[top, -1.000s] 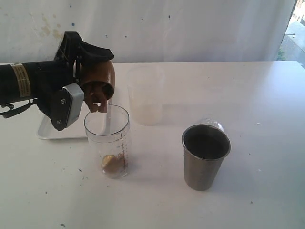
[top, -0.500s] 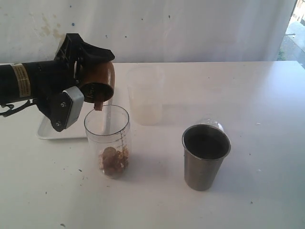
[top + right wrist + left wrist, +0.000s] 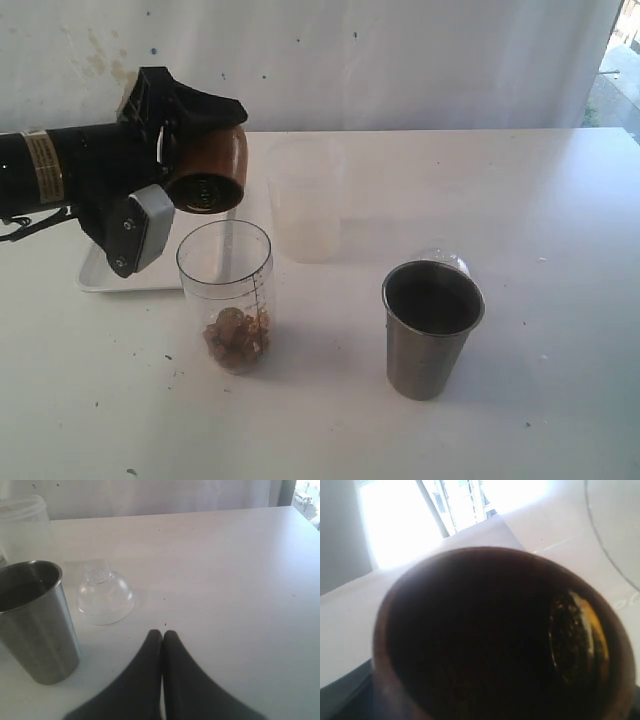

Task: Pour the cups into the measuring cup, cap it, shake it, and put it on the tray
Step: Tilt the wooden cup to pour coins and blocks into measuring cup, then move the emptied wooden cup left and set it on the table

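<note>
Because the measuring cup [image 3: 225, 295] had to catch the pour, it stood upright and uncapped on the table [image 3: 540, 200], just in front of the tray [image 3: 110, 275], with its open mouth right under the brown cup [image 3: 208, 170]. A small heap of brown pieces [image 3: 236, 338] lay at its bottom, and nothing could be seen falling, so the first pour looked finished or nearly so. The left gripper [image 3: 190, 160] clamped the brown cup across its body, one finger above and one below, and held it tipped on its side above the measuring cup's rim so the contents would drop straight in. Seen from the left wrist, the brown cup's [image 3: 490, 640] inside was too dark to tell whether anything was left. The tumbler [image 3: 431, 325] waited upright well to the right, on the right arm's side, apparently for the second pour. A clear domed lid [image 3: 105, 597] lay just behind it, probably the cap for later. The right gripper [image 3: 162, 635] hung near the tumbler [image 3: 35, 620] with its fingers pressed together and holding nothing. The frosted cup [image 3: 305, 200] stood behind the measuring cup, apart from it. The tray had been left bare in its visible part, likely for the final set-down.
</note>
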`<control>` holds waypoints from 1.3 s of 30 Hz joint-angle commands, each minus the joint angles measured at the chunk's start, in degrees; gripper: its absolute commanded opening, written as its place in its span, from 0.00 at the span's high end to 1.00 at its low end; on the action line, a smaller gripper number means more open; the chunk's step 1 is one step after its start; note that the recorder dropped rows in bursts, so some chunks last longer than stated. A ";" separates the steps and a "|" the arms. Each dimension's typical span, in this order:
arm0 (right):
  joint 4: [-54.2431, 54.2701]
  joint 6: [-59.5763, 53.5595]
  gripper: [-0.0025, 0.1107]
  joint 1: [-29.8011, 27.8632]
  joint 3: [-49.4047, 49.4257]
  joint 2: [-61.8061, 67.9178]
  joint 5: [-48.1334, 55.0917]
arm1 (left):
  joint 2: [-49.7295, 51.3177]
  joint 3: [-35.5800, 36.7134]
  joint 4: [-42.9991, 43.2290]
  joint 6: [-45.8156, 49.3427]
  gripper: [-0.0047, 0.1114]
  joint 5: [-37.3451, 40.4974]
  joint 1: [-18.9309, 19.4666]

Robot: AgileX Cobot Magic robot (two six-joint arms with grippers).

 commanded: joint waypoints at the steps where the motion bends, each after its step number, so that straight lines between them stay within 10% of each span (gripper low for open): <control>1: 0.00 -0.20 0.98 -0.08 0.14 -0.30 -0.12 | -0.63 -0.43 2.40 2.36 0.96 -1.56 -0.18; 20: 0.00 -0.20 0.98 -0.08 0.14 -0.30 -0.12 | -0.63 -0.43 1.02 5.18 0.96 -2.62 -0.18; 39: 0.00 -0.20 0.98 -0.08 0.14 -0.30 -0.12 | -0.63 -0.43 -3.04 -46.05 0.96 -2.73 -0.18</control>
